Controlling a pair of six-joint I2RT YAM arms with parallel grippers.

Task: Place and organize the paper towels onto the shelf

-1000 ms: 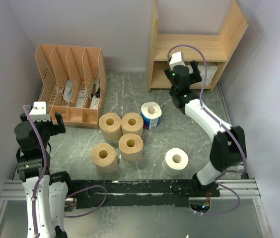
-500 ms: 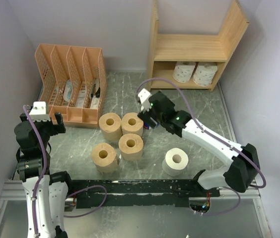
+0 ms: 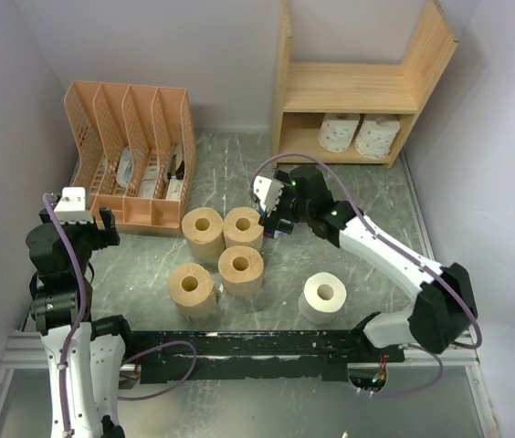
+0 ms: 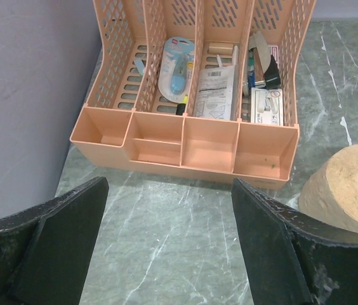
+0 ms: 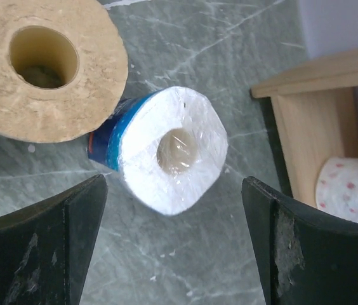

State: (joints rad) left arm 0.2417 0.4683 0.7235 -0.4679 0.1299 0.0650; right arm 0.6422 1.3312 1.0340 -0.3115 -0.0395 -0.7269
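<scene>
Next up for the shelf (image 3: pixel 349 87), by the look of it: the blue roll (image 5: pixel 169 149). Stands on end on the table (image 3: pixel 239 173), hole up, close against a tan roll (image 5: pixel 46 70), maybe touching. Clear plastic over the top, blue wrap round the side. Right above it, the right claw (image 5: pixel 172 190), spread wide, one finger out on each side, not touching. Looks lined up that way to drop down and squeeze the roll round its middle. Needs care not to bump the tan roll beside it. Further out, three more tan rolls (image 3: pixel 241 267) in a tight bunch, and one plain white roll (image 3: pixel 324 297) alone nearer the arms. All standing hole up, so easy to grab from above. Already on the bottom level of the shelf: two dotted rolls (image 3: pixel 337 132), side by side toward the right end, with room left next to them. None on the top level. So two put away and six to go. Off to the left, the left claw (image 4: pixel 169 187), also wide open and holding nothing, hanging over the table in front of the orange file box (image 4: pixel 185 143). Inside its slots: a blue-and-white pen-like thing, some small packets and other bits, no rolls. Likely parked there just to stay out of the way.
</scene>
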